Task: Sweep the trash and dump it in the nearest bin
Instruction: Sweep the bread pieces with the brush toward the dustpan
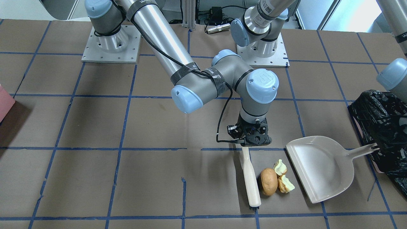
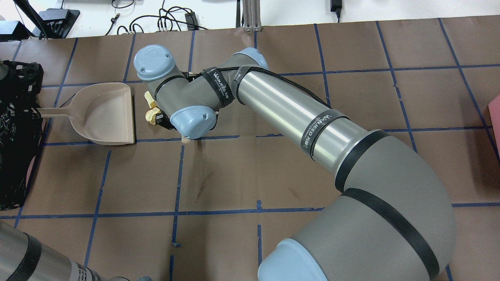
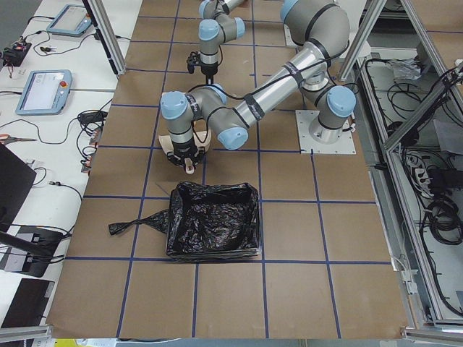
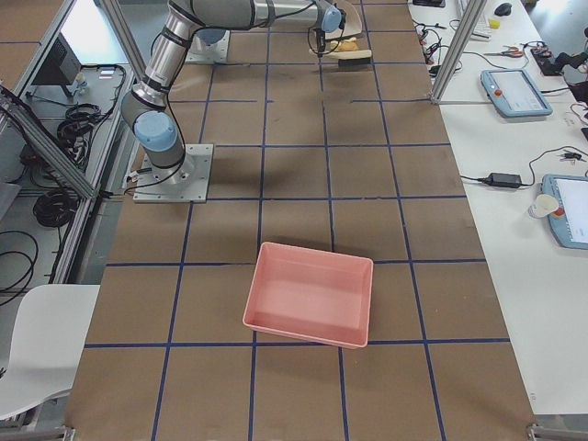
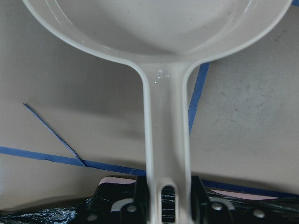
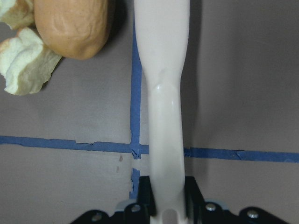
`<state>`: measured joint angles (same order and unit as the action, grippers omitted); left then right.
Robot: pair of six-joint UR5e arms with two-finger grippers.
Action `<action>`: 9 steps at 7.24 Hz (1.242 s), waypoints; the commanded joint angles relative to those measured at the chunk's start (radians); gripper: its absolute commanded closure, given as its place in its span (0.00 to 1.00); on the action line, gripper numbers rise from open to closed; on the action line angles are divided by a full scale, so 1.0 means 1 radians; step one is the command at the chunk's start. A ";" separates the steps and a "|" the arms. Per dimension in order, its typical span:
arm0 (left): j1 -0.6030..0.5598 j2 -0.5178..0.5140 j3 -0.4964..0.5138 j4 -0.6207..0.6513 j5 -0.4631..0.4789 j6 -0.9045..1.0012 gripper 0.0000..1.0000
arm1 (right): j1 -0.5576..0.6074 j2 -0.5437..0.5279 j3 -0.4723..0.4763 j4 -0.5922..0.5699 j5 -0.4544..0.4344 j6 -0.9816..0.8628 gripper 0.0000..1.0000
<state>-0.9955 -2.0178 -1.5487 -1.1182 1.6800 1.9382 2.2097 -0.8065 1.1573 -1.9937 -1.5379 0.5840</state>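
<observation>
Brown paper-covered table (image 1: 95, 127) with blue tape grid; on it a beige plastic dustpan (image 1: 321, 168), brown oval lump (image 1: 268, 182) touching two pale chunks (image 1: 279, 167), black-bagged bin (image 3: 213, 217), shallow pink plastic tray (image 4: 310, 294)

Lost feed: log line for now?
right gripper shut on cream plastic brush; left gripper shut on beige plastic dustpan; brown oval lump, pale torn chunks between them, unswept

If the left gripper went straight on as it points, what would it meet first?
The left gripper holds the dustpan handle; pushed straight down, it would probably meet the black-bagged bin's edge or the table first.
</observation>
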 commanded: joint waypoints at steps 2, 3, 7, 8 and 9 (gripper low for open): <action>0.000 -0.027 0.013 0.056 -0.006 0.106 1.00 | 0.001 0.000 0.002 0.001 -0.001 0.000 0.93; 0.000 -0.027 0.001 0.057 -0.003 0.108 1.00 | 0.001 -0.002 0.002 0.000 0.001 0.002 0.93; -0.025 -0.028 -0.004 0.069 0.015 0.091 1.00 | 0.002 -0.002 0.001 0.000 0.001 0.007 0.93; -0.029 -0.032 -0.005 0.070 0.017 0.088 1.00 | 0.002 -0.002 0.002 0.000 0.001 0.008 0.93; -0.032 -0.032 -0.007 0.070 0.017 0.090 1.00 | 0.002 -0.002 0.002 -0.002 0.001 0.010 0.93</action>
<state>-1.0230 -2.0482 -1.5540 -1.0492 1.6944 2.0281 2.2120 -0.8084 1.1593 -1.9946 -1.5370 0.5918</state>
